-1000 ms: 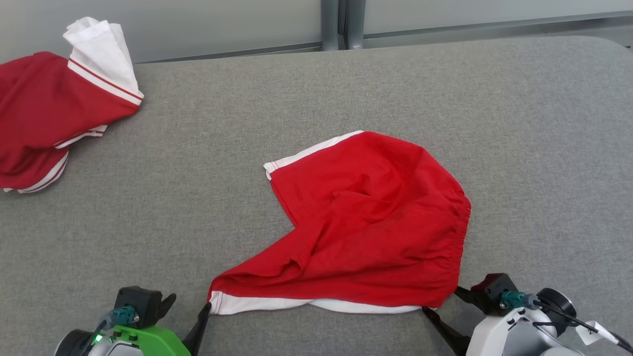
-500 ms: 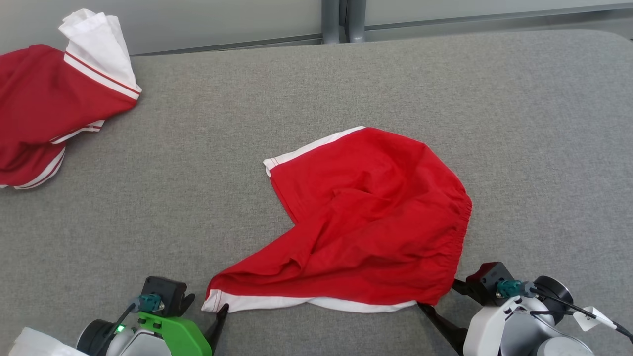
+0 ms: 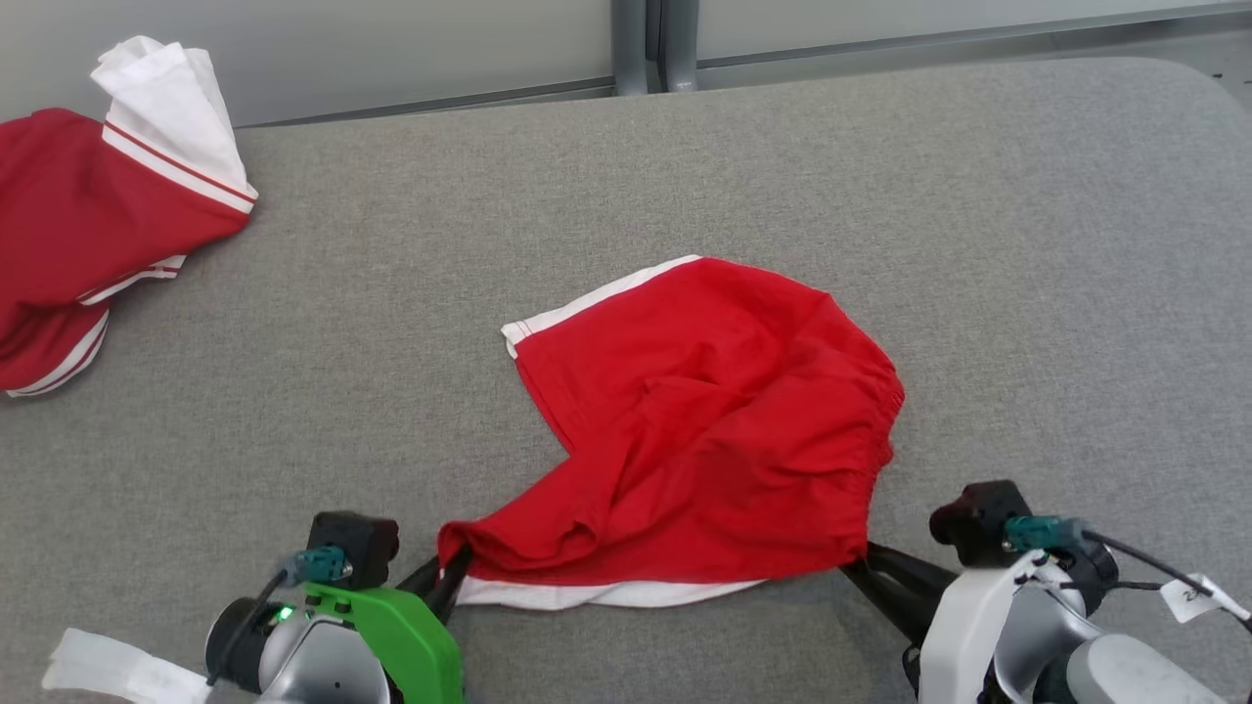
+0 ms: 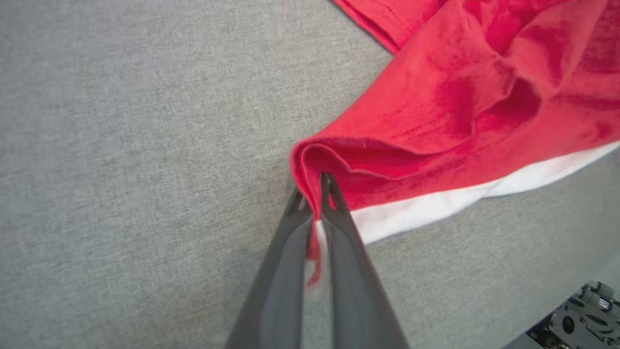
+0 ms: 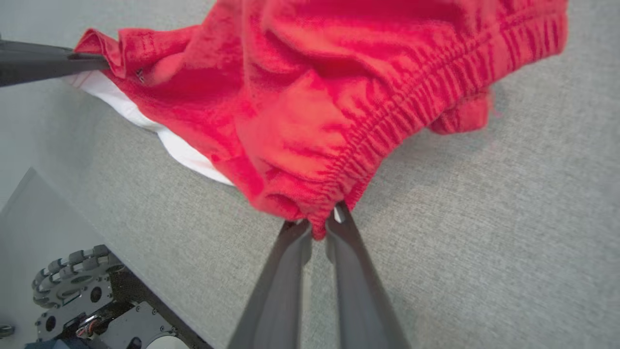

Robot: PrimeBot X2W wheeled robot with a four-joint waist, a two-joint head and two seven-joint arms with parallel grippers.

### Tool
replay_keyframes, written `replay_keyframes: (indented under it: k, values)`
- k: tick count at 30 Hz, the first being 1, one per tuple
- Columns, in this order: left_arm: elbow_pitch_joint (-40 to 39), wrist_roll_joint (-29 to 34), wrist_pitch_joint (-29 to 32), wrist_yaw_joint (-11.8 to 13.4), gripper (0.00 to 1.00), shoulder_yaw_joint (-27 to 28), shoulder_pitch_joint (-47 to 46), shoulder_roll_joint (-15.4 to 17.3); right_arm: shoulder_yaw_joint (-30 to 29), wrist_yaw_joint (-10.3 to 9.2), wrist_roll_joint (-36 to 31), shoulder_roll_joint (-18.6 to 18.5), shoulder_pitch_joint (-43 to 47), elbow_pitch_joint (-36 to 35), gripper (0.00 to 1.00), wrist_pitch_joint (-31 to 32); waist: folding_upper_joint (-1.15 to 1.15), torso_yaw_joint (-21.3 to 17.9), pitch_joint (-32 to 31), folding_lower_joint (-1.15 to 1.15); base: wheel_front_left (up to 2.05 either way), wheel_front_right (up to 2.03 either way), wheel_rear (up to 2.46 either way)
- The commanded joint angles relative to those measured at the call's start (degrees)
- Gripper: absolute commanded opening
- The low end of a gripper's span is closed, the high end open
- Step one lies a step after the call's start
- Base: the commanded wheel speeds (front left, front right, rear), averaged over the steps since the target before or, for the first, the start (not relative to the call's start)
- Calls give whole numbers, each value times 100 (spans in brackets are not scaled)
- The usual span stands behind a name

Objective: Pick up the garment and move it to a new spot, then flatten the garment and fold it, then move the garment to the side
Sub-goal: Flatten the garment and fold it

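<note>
Head view: the crumpled red shorts with white hem trim point(image 3: 704, 430) rest lower centre of the frame on the grey fabric tabletop point(image 3: 391, 293), not yet lifted clear. The left gripper point(image 3: 450, 577) is pinched tight on their hem corner and the right gripper point(image 3: 859, 567) on the elastic waistband corner, so only the grasp looks done; moving, flattening, folding and setting aside all seem left

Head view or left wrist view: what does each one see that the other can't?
Head view: a red top far left on the table, and the right gripper shut on the shorts at the waistband. Left wrist view: up close, red cloth squeezed between the fingers. Both: the shorts' white hem, the grey table, and the left gripper pinching the hem corner.
</note>
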Motion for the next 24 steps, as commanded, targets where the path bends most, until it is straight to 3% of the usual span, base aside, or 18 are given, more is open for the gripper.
replay_keyframes:
  k: [1,10,16,19,24]
  values:
    - [-148,-145,43,-18,0,23,-19,-23,-60,2,146,-28,-34,-99,0,-39,68,-40,-51,0,0,0,0]
    - [-2460,-1536,1133,-52,0,364,-169,381,-1257,3,1635,-782,-287,-1829,0,429,68,-243,-78,0,0,0,0]
    - [-3468,-2255,1706,313,0,1050,-693,580,-1984,3,2309,-1119,-846,-2868,0,1070,68,-398,97,0,0,0,0]
    - [-3477,-2712,2330,509,0,1389,-1568,847,-2316,3,2812,-1178,-1686,-3027,0,1602,68,-392,450,0,0,0,0]
    - [-2540,-2727,3006,633,0,1414,-3354,1210,-2299,2,3104,-1018,-3250,-2216,0,2470,68,-259,1096,0,0,0,0]
